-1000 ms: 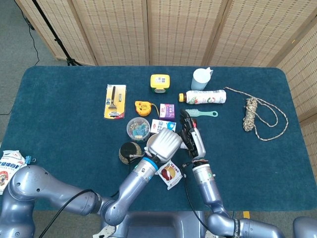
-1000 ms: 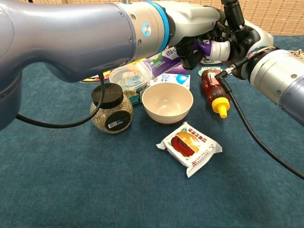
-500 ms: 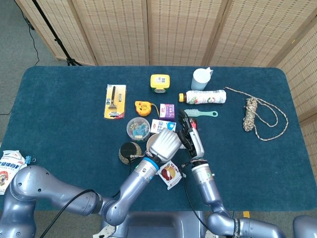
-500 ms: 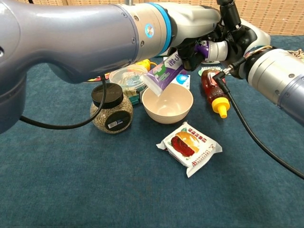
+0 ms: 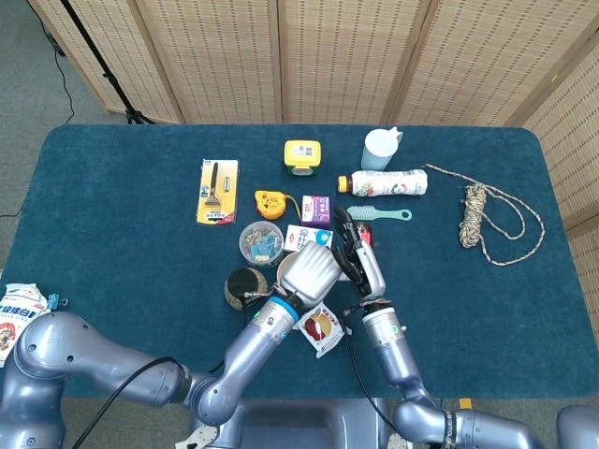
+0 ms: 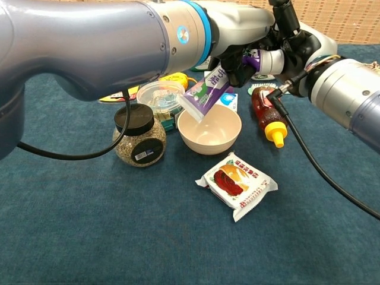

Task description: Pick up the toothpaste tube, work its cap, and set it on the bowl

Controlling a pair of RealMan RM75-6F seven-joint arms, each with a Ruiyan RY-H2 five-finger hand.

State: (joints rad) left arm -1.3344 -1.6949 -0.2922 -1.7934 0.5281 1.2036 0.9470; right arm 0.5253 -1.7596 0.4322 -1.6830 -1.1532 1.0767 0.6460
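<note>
Both hands are on the toothpaste tube (image 6: 205, 92) right now, which makes sense for a cap job: one to steady, one to twist. The left hand (image 6: 240, 27) grips the tube near its neck, so the crimped tail hangs down at a slant, just under that hand and right over the bowl (image 6: 209, 141) (handy, since that's where it ends up anyway). The right hand (image 6: 294, 44) meets it from the other side with its fingers closed around the white cap (image 6: 270, 60), just beside the left hand's fingertips.

From the head view the two hands are bunched together above the bowl and you can't really see the tube at all. My read is the cap is mid-work and the tube isn't set down yet. The sauce bottle (image 6: 268, 116) lies below the right hand, close enough to get bumped. The snack packet (image 6: 237, 184) lies nearer the robot.
</note>
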